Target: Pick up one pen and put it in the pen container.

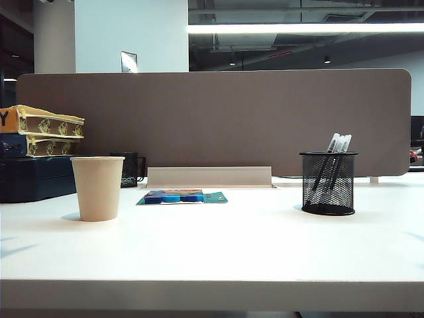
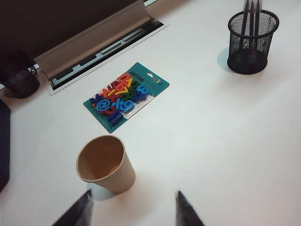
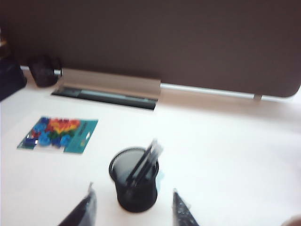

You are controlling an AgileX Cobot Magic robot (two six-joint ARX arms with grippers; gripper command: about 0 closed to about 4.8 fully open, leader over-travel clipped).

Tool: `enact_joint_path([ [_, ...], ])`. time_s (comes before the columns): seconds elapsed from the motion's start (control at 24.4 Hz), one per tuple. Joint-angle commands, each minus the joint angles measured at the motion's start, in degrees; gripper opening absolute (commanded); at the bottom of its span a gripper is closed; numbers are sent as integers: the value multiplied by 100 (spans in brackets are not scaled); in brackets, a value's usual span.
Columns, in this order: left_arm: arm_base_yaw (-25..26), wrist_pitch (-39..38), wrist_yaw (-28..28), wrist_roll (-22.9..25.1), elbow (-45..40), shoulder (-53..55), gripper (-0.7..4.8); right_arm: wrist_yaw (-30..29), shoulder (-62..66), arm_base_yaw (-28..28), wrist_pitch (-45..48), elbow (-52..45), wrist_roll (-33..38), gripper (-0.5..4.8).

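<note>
1. The pens [image 1: 336, 147] already stand in the pen container [image 1: 327, 183], leaning, caps above its rim, toward the table's right edge.
2. A pen looks light, stiff, slick-barrelled; I'd judge mid-barrel the best hold, pinched across its width.
3. The mesh cup looks light too and could tip if knocked.
4. The left hand [image 2: 133, 209] hangs spread and empty high and back from the paper cup [image 2: 107, 164], near the left edge.
5. The right hand [image 3: 133, 208] hovers high and back from the container, parted, grasping nothing.
</note>
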Motion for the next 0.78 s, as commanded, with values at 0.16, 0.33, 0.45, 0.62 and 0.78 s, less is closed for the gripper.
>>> enact_joint_path([
  [0.16, -7, 63, -74, -162, -214, -142, 220, 15, -643, 13, 48, -496, -15, 203],
  [0.33, -7, 251, -70, -391, -758, -575, 220, 20, -1110, 11, -111, -774, -15, 203],
  [0.45, -7, 345, -46, -682, -1353, -1154, 220, 116, -1368, 13, -417, -1051, -15, 203],
  [0.62, -7, 332, -48, -785, -1628, -1515, 220, 114, -1582, 13, -654, -1322, -13, 203],
  [0.78, -7, 332, -50, -898, -1860, -1856, 220, 114, -1810, 13, -850, -1484, -13, 203],
])
